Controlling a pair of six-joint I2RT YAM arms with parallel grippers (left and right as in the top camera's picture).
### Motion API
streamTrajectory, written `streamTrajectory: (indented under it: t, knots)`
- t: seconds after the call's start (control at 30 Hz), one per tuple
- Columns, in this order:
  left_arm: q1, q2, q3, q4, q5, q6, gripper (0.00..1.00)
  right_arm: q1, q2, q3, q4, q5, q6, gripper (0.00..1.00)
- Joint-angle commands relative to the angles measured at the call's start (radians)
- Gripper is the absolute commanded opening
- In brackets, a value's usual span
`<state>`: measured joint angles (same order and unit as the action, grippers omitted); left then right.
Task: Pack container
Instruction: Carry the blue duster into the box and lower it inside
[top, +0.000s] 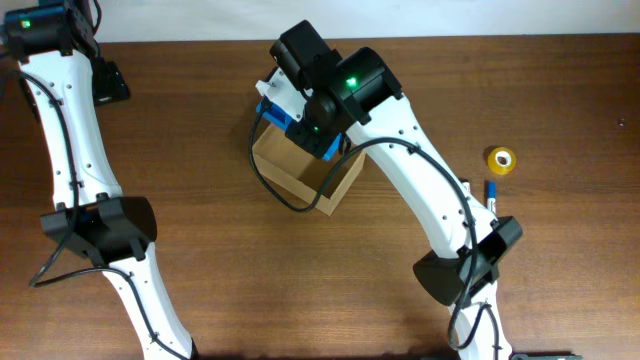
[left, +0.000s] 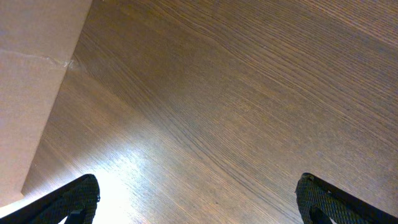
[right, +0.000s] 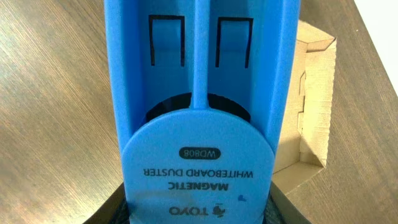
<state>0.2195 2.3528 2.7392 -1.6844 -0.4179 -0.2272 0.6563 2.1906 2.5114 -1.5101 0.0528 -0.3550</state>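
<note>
The container, a tan cardboard box with its flap lid open, stands mid-table; its inside and a flap show in the right wrist view. My right gripper is shut on a blue plastic magnetic whiteboard duster and holds it over the box's far left edge. The fingers themselves are hidden under the wrist in the overhead view. My left gripper is open and empty, high over bare wood at the far left back of the table, well away from the box.
A yellow tape roll and a small blue marker lie on the table to the right of the box. A pale surface borders the wood at the left in the left wrist view.
</note>
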Motion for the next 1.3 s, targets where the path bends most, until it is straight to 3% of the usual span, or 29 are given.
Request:
streamTrajectory:
  t: [0.0,0.5,0.8,1.27]
  knots:
    - [0.006,-0.002,-0.005,-0.003,0.004,0.013,1.00,-0.005,0.066,0.011,0.003,0.005,-0.034,0.04]
    - [0.006,-0.002,-0.005,-0.003,0.004,0.013,1.00,-0.038,0.271,0.011,0.008,-0.015,-0.034,0.04]
    - [0.006,-0.002,-0.005,-0.003,0.004,0.013,1.00,-0.093,0.319,0.011,-0.002,-0.132,-0.033,0.04]
    - [0.006,-0.002,-0.005,-0.003,0.004,0.013,1.00,-0.093,0.320,-0.031,0.008,-0.132,-0.030,0.04]
